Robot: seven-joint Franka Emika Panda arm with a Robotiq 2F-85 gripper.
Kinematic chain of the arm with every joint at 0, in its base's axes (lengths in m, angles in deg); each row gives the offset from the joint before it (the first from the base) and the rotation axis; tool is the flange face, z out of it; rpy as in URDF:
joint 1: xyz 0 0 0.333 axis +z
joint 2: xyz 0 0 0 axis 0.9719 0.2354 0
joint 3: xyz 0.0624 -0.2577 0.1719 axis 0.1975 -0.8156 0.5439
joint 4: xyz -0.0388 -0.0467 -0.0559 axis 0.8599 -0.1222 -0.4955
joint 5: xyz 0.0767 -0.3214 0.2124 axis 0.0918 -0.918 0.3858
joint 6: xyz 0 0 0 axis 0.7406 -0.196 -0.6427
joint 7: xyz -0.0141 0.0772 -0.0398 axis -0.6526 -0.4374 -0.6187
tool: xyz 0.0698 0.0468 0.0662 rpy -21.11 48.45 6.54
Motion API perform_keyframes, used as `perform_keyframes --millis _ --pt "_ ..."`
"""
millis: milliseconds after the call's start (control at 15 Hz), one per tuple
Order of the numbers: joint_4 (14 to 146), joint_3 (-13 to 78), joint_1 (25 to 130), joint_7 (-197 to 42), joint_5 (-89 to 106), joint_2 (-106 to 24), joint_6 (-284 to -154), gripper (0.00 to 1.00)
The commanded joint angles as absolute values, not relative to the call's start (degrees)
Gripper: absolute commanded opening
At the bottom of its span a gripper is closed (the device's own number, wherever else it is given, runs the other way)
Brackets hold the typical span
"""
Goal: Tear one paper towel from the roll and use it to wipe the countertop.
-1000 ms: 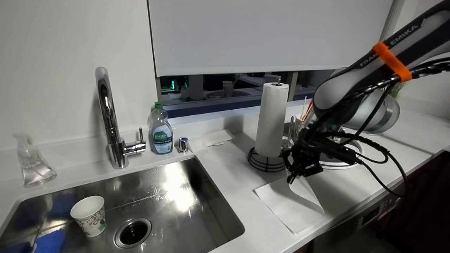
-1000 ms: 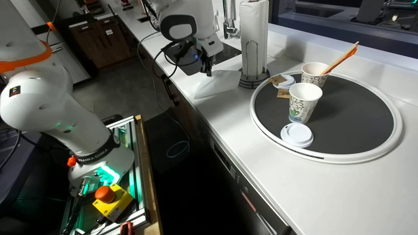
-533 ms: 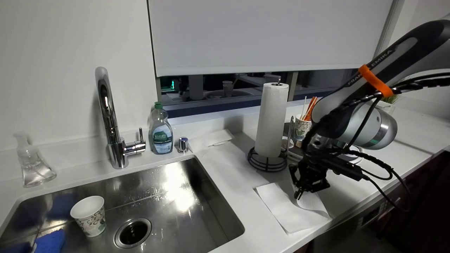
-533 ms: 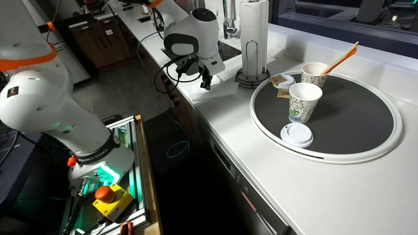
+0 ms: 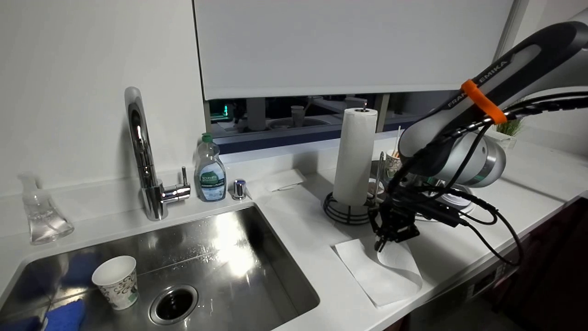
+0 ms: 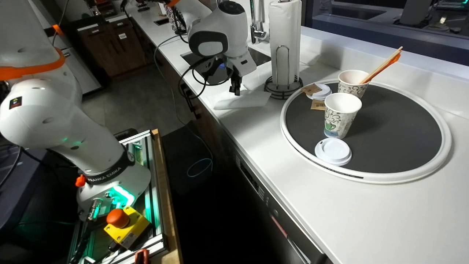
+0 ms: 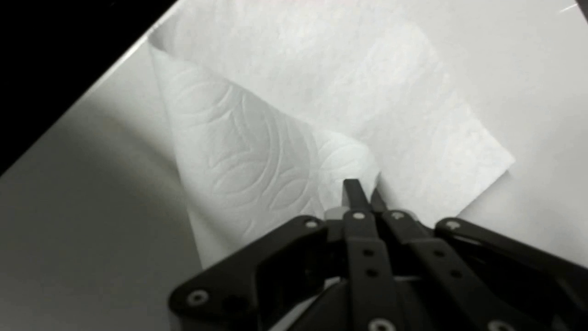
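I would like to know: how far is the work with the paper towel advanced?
Done, it seems: the paper towel is off the roll, as no joining strip shows. In hand: the gripper pinches its raised part. Left: the wiping, or its rest; it lies partly flat on the countertop, but how much is wiped I cannot tell.

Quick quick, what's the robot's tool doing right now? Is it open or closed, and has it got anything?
Tool: closed, holding the white paper towel.
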State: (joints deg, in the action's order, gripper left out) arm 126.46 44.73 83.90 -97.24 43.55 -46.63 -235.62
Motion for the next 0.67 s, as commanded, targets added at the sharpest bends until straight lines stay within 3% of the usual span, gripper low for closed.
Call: perform_keyframes --millis 0,333,600 --pt "122.79 44.29 84.95 -101.21 40.97 -43.24 -233.02 0.0" --pt "121.78 44.84 85.43 -103.37 42.09 -40.94 -230.13 0.0" --pt "130.37 42.33 84.49 -110.06 43.17 -45.78 -234.22 0.0"
